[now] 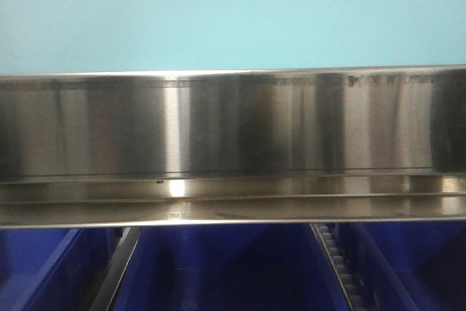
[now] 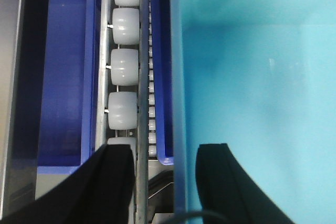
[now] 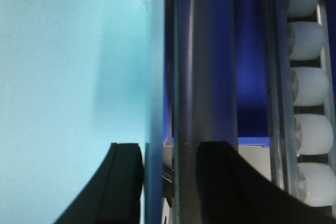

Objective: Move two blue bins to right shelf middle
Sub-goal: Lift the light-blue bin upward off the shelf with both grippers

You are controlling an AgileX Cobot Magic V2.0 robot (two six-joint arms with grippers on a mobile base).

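Under the steel shelf, dark blue bins sit at 6 o'clock; the pale blue bin fills the left wrist's 3 o'clock. Our left gripper and right gripper straddle its walls, likely for a level lift; we cannot tell whether the jaws clench

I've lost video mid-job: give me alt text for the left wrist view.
The left gripper, black jaws apart, straddles one wall of the light-blue bin at the bottom. To its left, white rollers in a metal track run up the frame between dark-blue bins.
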